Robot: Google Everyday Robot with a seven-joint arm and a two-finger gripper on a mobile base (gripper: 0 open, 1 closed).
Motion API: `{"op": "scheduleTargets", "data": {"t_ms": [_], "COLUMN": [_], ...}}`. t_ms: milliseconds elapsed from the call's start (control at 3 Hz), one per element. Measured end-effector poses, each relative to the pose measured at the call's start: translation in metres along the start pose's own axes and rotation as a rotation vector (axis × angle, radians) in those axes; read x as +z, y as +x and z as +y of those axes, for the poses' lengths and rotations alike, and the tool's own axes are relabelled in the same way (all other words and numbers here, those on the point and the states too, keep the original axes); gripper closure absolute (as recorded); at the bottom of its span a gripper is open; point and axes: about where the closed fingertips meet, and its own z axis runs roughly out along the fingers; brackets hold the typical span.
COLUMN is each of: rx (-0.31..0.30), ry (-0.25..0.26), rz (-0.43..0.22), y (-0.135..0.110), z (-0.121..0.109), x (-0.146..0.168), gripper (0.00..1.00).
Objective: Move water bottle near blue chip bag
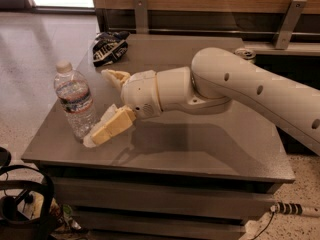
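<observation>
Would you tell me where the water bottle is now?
On the left of the camera view, the water bottle stands upright near the table edge, the open end effector beside it; the blue chip bag lies farther back.

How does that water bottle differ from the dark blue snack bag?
The water bottle stands upright, clear and tall; the blue chip bag lies crumpled, dark and low. The open end effector is right beside the bottle, well away from the bag. Both rest on the same table.
</observation>
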Motion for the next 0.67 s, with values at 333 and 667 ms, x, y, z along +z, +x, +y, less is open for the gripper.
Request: {"op": "scheduleTargets", "data": {"t_ms": [333,667], "rx": [0.005,0.006], "ry": [-0.039,-0.084], "rz": [-0.027,-0.045], "y": [0.0,-0.001], "z": [-0.005,-0.01], "x": [0.019,0.042], "gripper": [0.0,0.16]}}
